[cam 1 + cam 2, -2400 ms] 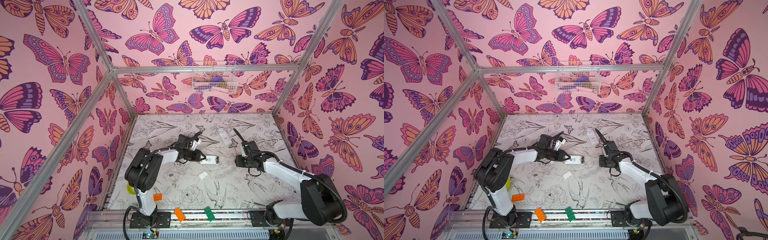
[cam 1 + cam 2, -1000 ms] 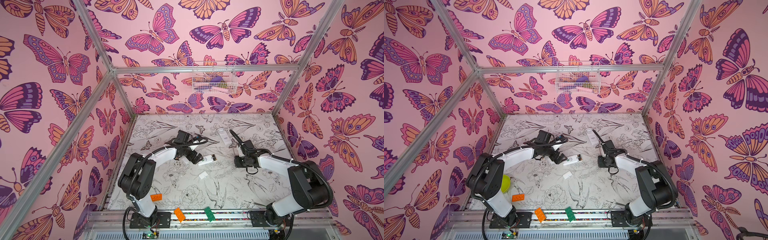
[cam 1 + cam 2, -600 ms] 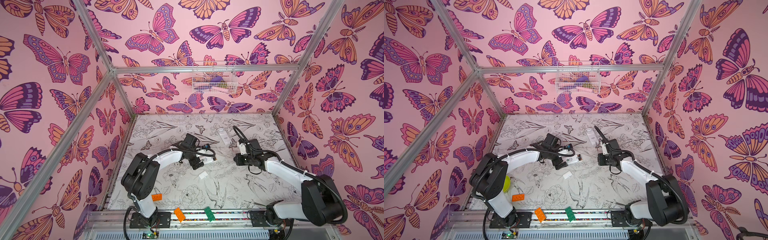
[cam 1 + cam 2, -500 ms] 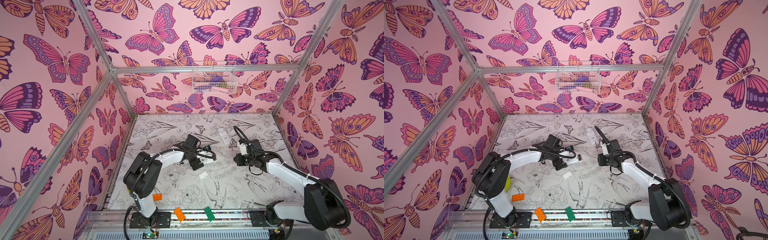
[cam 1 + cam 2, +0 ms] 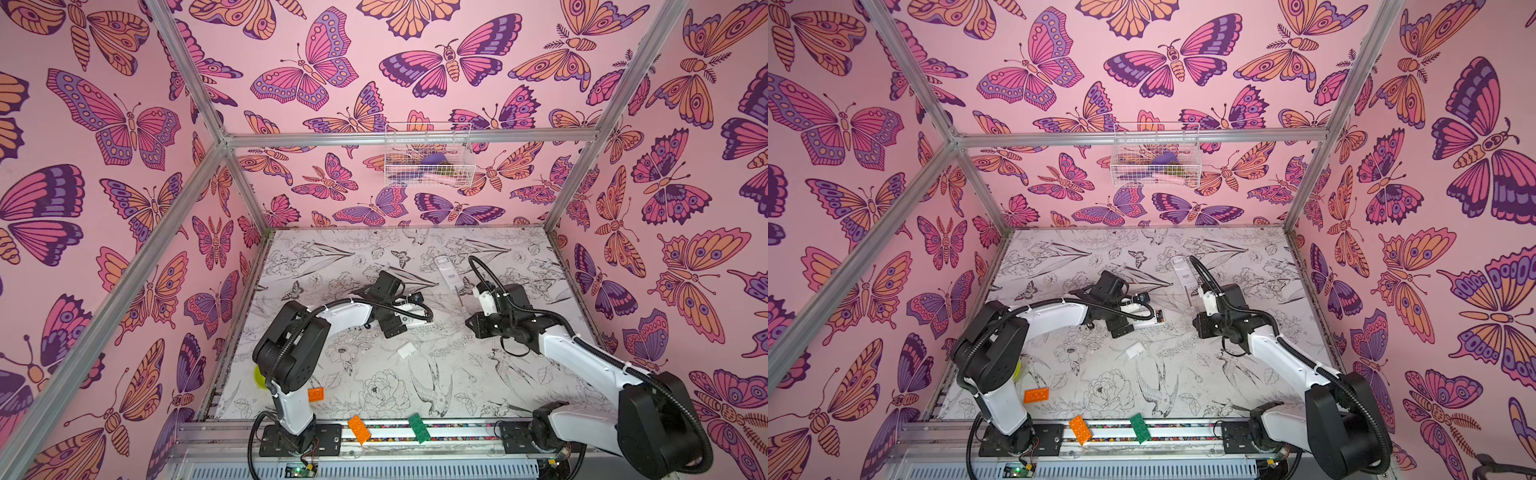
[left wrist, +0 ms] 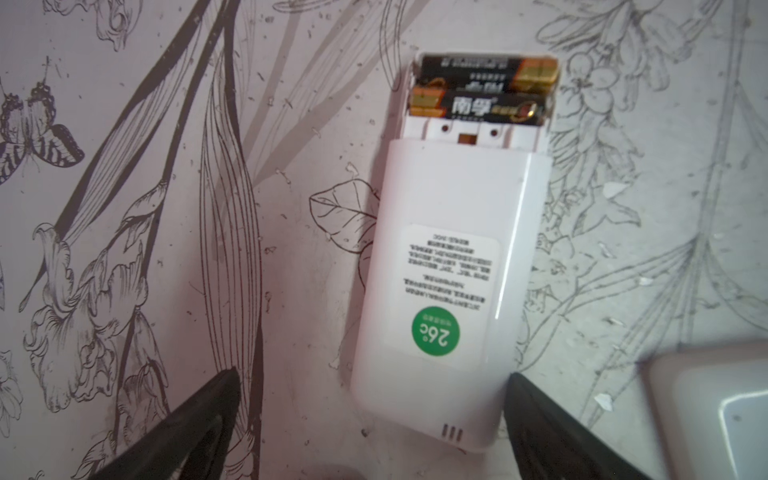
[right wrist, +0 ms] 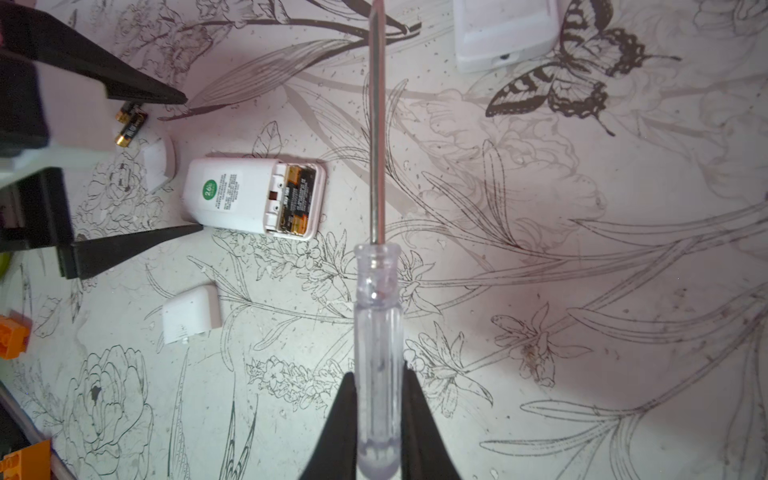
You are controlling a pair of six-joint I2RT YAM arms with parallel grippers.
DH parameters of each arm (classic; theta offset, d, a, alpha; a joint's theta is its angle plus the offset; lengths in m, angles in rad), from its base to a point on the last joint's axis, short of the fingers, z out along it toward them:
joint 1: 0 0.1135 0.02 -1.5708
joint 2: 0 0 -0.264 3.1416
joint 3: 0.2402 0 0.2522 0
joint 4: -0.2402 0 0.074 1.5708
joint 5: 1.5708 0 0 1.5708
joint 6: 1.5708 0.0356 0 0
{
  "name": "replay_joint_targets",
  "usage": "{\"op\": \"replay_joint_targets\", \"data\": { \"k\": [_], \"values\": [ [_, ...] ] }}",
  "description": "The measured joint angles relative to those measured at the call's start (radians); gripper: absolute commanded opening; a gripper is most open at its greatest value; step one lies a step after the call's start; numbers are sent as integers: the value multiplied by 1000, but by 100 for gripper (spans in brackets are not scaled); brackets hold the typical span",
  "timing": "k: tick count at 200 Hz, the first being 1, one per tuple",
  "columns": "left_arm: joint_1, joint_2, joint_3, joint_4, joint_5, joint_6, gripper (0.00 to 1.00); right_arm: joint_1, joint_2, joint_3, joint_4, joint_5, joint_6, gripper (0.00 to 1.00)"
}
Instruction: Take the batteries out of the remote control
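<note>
1. Since the earlier frames the left claw (image 6: pixel 372 376) has swung in from beside the remote (image 6: pixel 449 266). It now stands spread wide with a finger on either side of the remote's closed end, and it grips nothing.
2. If the claw closes off-centre, one finger could push the smooth white shell first. That would slide or spin the remote on the table (image 7: pixel 582 291) instead of pinning it.
3. Two loose batteries (image 7: pixel 129 124) lie on the table just beside one finger of the left claw. A sideways sweep of that arm could roll them away.
4. The remote lies back-up near the middle of the table and carries a label with a round green sticker.
5. Its bay is open at the end facing the right arm, and the cover (image 7: pixel 191 309) lies apart on the table.
6. Two seated batteries (image 6: pixel 478 89) fill the bay side by side, black with gold ends that point in opposite directions.
7. The right claw (image 7: pixel 379 376) is clamped on the clear handle of a screwdriver (image 7: pixel 378 316) and held well apart from the remote. The shaft points toward a second remote (image 7: pixel 503 37).
8. The grip sits near the end of the handle, so the tool could twist under prying load. Its tip could then skid off a round battery and flick it out.
</note>
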Motion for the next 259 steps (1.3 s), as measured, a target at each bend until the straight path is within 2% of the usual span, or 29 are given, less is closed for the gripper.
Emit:
{"op": "replay_joint_targets", "data": {
  "k": [49,72,93,128,170,216,240,259],
  "values": [
    [2,0,1,-3,-10,1,100,0,-21,-28,48,-64,-29,0],
    [11,-2,47,-101,40,-15,98,0,-40,-44,74,-104,-50,0],
    [45,-29,157,-233,148,-53,93,0,-55,-51,109,-153,-74,0],
    [163,-140,333,-390,404,-144,90,0,-81,-66,184,-251,-146,0],
    [232,-198,384,-539,707,-164,85,27,-77,-16,159,-358,-308,0],
    [249,-195,367,-610,882,-164,79,138,-61,108,99,-379,-458,0],
    [246,-188,365,-628,931,-164,78,160,-39,121,86,-379,-494,0],
    [243,-180,365,-634,954,-164,74,167,-22,122,74,-378,-506,0]
  ]
}}
